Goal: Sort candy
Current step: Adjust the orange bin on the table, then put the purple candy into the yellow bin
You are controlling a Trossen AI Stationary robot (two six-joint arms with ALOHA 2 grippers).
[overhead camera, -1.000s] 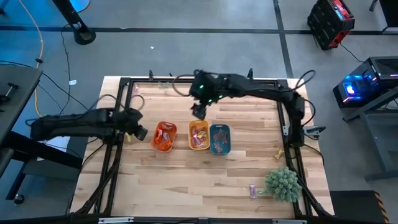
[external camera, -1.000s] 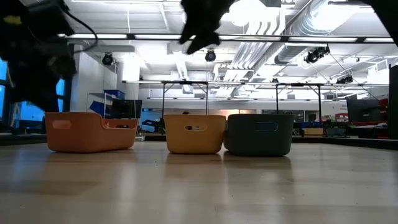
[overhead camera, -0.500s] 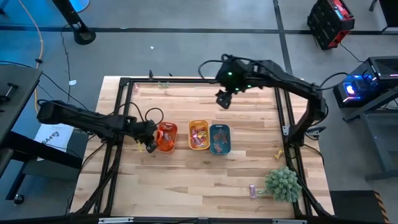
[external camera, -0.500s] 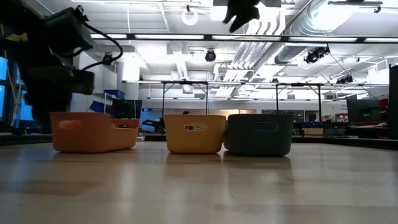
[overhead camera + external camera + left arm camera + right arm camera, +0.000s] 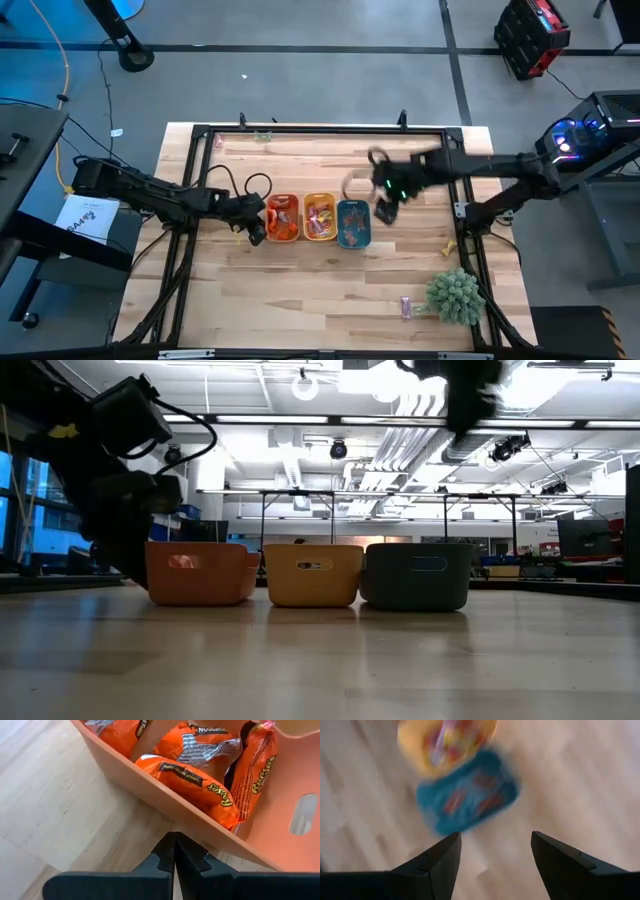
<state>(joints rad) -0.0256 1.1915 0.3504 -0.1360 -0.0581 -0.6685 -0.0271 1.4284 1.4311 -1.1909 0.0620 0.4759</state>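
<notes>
Three oblong trays stand in a row mid-table: orange tray (image 5: pixel 283 217), yellow tray (image 5: pixel 320 216), teal tray (image 5: pixel 353 222), each holding wrapped candy. Orange-wrapped candy (image 5: pixel 192 782) fills the orange tray. A pink-purple candy (image 5: pixel 406 305) and a yellow candy (image 5: pixel 449 246) lie loose on the table's right side. My left gripper (image 5: pixel 255 230) (image 5: pixel 174 840) is shut, low at the orange tray's left side. My right gripper (image 5: pixel 385 212) (image 5: pixel 495 835) is open, held high just right of the teal tray (image 5: pixel 467 795). My left gripper touches the orange tray's outer wall (image 5: pixel 185 822) on its left side, low down, with its shut fingertips. The fingers come in steeply downward from the table's left. The tray rests flat on the table against the yellow tray.
A spiky green plant ball (image 5: pixel 455 295) sits at the near right corner beside the pink-purple candy. A black frame (image 5: pixel 200 135) runs around the table. Bare wood lies in front of the trays toward the near edge and behind them toward the far edge.
My left gripper has moved toward the table's right, low, and the orange tray has slid right along the table until it stands beside the yellow tray. My right gripper has swung from above the yellow tray's far side toward the right, then toward the near edge.
</notes>
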